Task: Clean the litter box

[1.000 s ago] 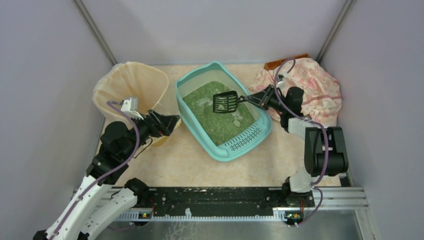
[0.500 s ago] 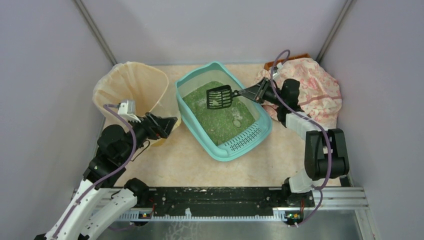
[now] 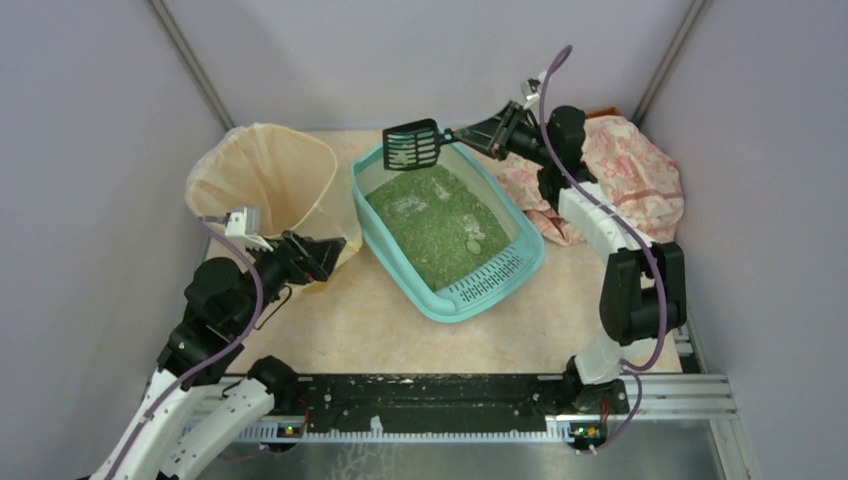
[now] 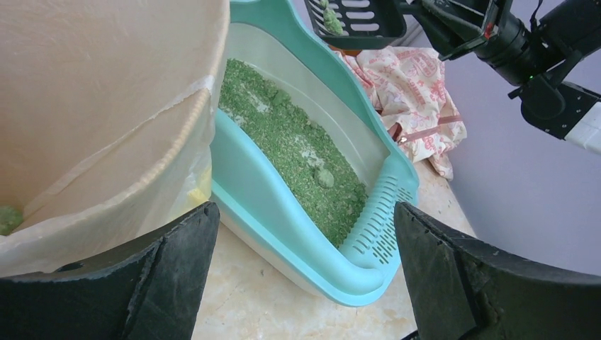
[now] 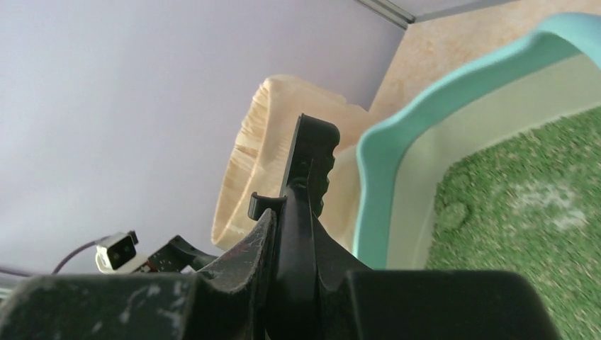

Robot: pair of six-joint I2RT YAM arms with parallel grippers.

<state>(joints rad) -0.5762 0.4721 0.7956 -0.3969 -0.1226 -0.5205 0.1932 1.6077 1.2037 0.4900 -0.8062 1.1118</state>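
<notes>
The litter box (image 3: 437,303) sits mid-table, angled, its grate end nearest the arms and green granules (image 3: 425,215) spread across its floor. We see at least one pale clump (image 3: 474,244) lying in the granules toward the grate end.

Above the box's far left corner hangs the scoop (image 3: 413,147), raised clear of the rim. A small pale-green lump rests on its slotted blade. The right gripper (image 3: 480,133) is clamped on the scoop's handle, and the right wrist view shows the handle pinched between its fingers.

Left of the box stands the bin (image 3: 215,165), lined with a beige bag, its mouth open. The left gripper (image 3: 335,247) sits just beside the bin's near side, jaws spread wide with nothing between them. A patterned cloth (image 3: 630,170) lies right of the box.

We judge this to be the carry step, with a scooped clump on its way to the bin. Next the scoop must travel left, kept level so the lump stays on, until the blade is over the bin's mouth. Then it should tip. After that we would go back for the clump near the grate.
</notes>
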